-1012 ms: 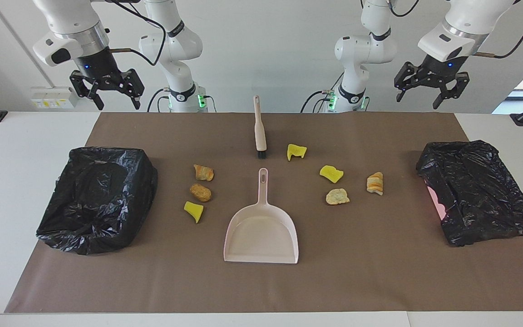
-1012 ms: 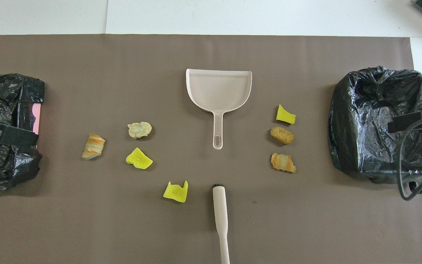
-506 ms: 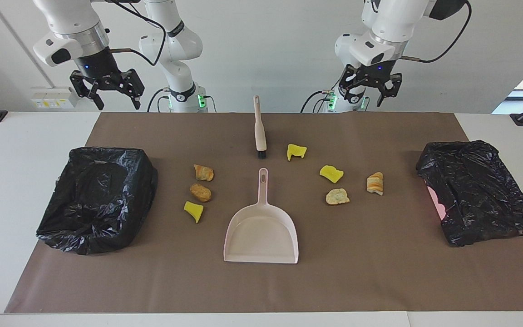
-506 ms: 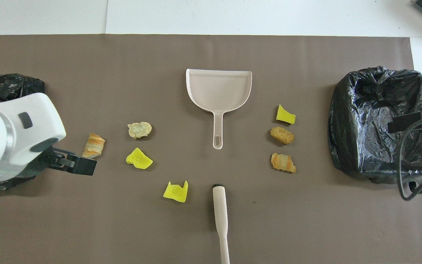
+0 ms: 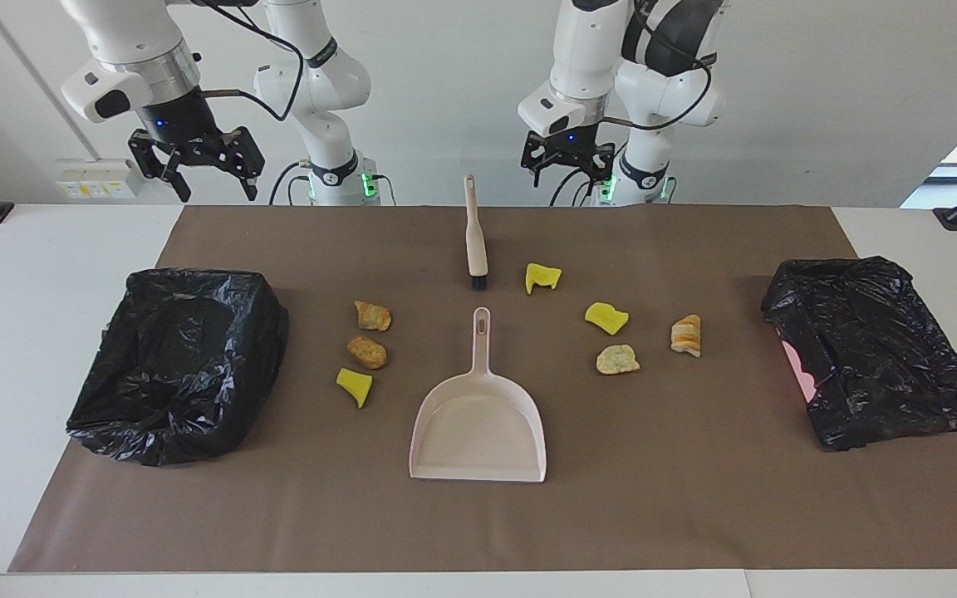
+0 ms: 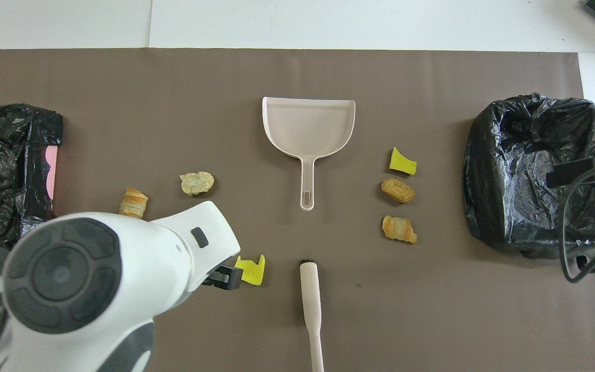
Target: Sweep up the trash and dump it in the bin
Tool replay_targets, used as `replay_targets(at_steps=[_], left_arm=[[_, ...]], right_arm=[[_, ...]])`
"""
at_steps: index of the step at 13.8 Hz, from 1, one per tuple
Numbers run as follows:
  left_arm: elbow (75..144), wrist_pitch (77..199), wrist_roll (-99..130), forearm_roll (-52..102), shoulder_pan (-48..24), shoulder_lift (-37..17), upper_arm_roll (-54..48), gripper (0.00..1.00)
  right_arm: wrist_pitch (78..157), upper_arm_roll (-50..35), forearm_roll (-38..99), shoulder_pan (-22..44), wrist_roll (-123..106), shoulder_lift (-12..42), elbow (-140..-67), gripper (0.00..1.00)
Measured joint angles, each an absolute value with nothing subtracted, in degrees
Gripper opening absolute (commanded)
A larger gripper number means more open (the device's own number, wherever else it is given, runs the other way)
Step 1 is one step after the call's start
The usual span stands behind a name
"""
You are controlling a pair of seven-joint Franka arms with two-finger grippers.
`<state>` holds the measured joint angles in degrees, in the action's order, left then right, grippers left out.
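Several bits of trash lie on the brown mat around a pale dustpan (image 5: pixel 478 432): yellow wedges (image 5: pixel 542 277) (image 5: pixel 606 317) (image 5: pixel 355 386) and bready lumps (image 5: pixel 616 359) (image 5: pixel 686 335) (image 5: pixel 372 316) (image 5: pixel 367 351). A brush (image 5: pixel 474 241) lies between the dustpan's handle and the robots. The open bag-lined bin (image 5: pixel 113 374) sits at the right arm's end. My left gripper (image 5: pixel 568 173) hangs open and empty, high over the mat's edge beside the brush handle. My right gripper (image 5: pixel 214 184) waits open and empty, high over its own end of the mat. In the overhead view the left arm hides one yellow wedge.
A second black bag (image 5: pixel 873 349), crumpled with pink showing, lies at the left arm's end of the mat. White table (image 5: pixel 30 274) borders the mat (image 5: pixel 694 515) on all sides but the robots'.
The left arm has swung from above the bag at its own end in to the middle of the table, beside the brush handle. The right arm has not moved.
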<state>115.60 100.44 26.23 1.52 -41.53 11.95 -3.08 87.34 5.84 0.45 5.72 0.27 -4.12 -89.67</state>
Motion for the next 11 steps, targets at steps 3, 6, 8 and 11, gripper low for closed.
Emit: replay_targets(at_steps=[3, 6, 8, 11], left_arm=[[120.8, 105.7, 33.5, 1.9, -48.7, 12.0, -3.1, 1.0], [125.1, 113.5, 42.2, 2.0, -56.1, 10.3, -3.1, 1.0], [127.4, 119.0, 46.9, 2.0, -59.8, 8.1, -3.2, 1.0], [129.5, 123.8, 50.3, 2.0, -62.9, 4.8, -3.2, 1.0]], right_arm=[[87.3, 5.8, 0.4, 5.7, 0.3, -4.3, -90.0, 1.0], [87.3, 5.8, 0.4, 5.7, 0.3, -4.5, -90.2, 1.0], [87.3, 5.8, 0.4, 5.7, 0.3, -4.5, -90.2, 1.0], [87.3, 5.8, 0.4, 5.7, 0.3, -4.5, -90.3, 1.0]])
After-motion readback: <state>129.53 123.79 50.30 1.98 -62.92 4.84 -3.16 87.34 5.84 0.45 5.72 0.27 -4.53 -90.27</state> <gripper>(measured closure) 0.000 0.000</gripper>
